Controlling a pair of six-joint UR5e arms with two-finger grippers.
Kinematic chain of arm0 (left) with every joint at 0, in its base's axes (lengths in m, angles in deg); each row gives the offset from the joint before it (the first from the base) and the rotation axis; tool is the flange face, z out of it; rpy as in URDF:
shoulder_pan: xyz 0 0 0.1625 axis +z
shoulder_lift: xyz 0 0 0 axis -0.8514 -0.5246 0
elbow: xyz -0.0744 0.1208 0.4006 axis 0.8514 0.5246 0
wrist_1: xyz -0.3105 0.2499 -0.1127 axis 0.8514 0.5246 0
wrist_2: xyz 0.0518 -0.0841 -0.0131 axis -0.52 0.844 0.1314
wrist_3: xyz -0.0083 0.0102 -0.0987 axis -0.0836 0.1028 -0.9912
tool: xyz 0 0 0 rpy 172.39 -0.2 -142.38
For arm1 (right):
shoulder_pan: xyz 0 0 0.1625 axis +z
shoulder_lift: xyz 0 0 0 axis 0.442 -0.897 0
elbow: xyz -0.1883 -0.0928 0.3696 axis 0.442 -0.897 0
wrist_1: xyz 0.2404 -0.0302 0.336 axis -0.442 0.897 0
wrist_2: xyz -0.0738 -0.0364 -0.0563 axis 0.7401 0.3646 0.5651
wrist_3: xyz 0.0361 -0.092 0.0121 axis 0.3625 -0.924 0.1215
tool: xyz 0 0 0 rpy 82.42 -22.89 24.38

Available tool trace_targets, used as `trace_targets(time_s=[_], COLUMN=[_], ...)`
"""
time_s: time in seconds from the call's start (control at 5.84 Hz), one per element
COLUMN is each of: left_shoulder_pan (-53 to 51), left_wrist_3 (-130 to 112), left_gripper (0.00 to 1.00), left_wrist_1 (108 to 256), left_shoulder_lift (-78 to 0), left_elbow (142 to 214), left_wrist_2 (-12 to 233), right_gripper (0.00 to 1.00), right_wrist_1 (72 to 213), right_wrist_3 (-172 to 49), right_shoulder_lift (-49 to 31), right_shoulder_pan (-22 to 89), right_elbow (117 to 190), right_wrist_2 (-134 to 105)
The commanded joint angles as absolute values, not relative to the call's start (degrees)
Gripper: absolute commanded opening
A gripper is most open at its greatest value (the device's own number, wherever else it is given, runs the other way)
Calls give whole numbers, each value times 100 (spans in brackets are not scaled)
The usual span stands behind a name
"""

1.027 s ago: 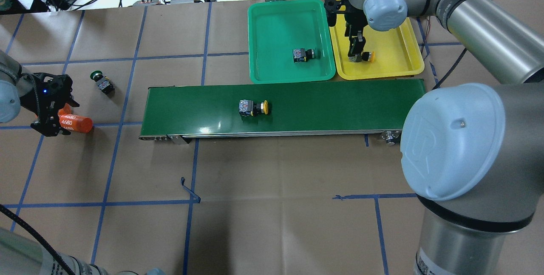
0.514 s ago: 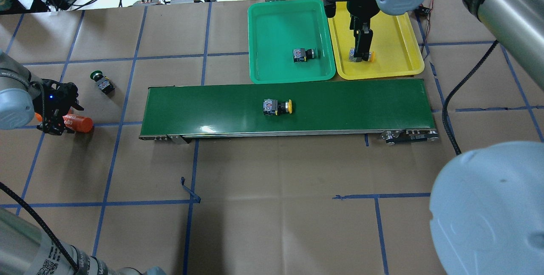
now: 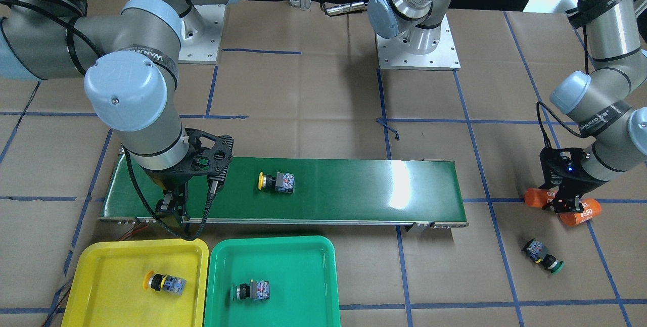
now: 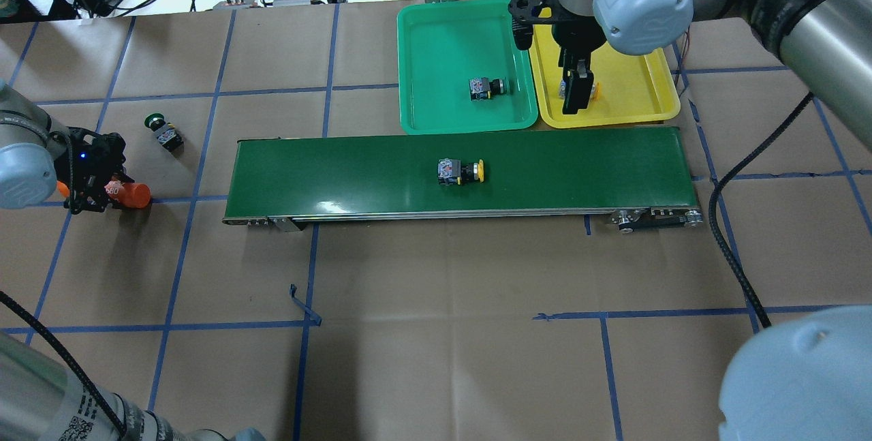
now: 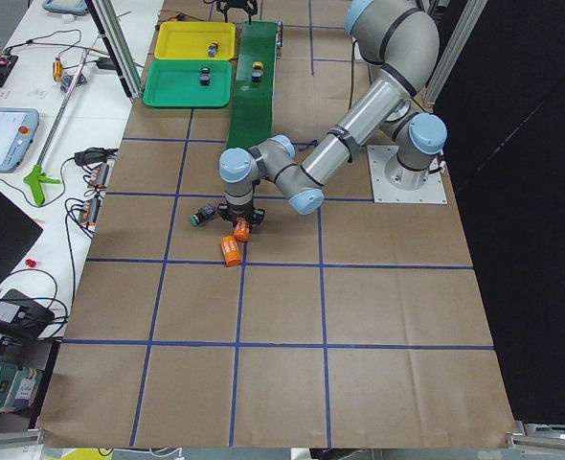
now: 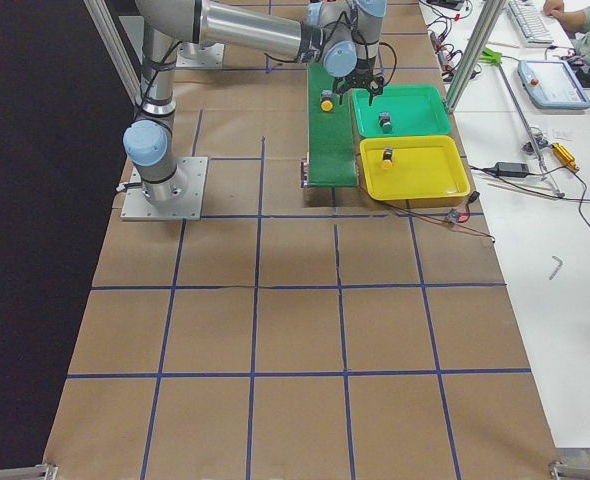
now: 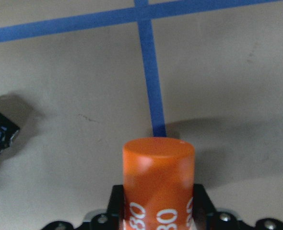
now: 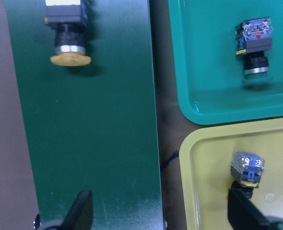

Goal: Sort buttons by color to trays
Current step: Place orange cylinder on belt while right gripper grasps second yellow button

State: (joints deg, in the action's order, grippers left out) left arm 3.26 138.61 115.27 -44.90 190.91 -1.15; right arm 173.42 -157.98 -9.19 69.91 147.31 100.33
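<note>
right hand (image 8: 160, 211) open, button (image 4: 460, 171) along belt (image 4: 579, 168), cap rightward

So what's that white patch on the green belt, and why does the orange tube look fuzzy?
Front-facing view: the patch on the belt is glare, probably room light on its shiny surface. Left wrist view: the orange cylinder sits very near the lens, so its edges look soft.

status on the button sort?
Right claw open, empty, over belt edge. Left claw shut on orange cylinder. Yellow button on belt, unobstructed; green button loose on table; one each in yellow tray, green tray.
</note>
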Motion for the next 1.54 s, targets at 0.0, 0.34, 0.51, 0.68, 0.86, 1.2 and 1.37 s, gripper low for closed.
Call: trace_targets(time_s=[0.0, 0.34, 0.51, 0.68, 0.86, 1.2, 1.37], left_shoulder_pan=[151, -759, -1269, -1831, -2463, -2847, -2848], left_wrist_3=[13426, 12409, 11794, 10857, 10195, 9924, 9924], left_gripper=[0, 0, 0, 0, 0, 1, 1], left_wrist_1=[12307, 13049, 13061, 13061, 13000, 12911, 12903], left_shoulder_lift=[-3915, -3263, -3208, -3207, -3312, -3532, -3515], left_elbow=[19074, 19065, 19056, 19065, 19065, 19222, 19310], left_wrist_2=[-116, -72, -72, -63, -81, -81, -81], right_gripper=[100, 100, 100, 100, 100, 98, 82], right_wrist_1=[17880, 18367, 18551, 18578, 18848, 19139, 19159], right_wrist_3=[-15765, -15590, -15589, -15650, -15659, -16166, -16630], right_shoulder_lift=[-990, -1306, -1307, -1212, -1106, -991, -991], right_shoulder_pan=[7141, 7159, 7159, 7159, 7159, 6949, 6600], right_elbow=[15482, 16284, 16330, 16348, 16392, 16497, 16567], right_wrist_2=[10031, 10014, 10014, 10005, 10022, 10005, 10048])
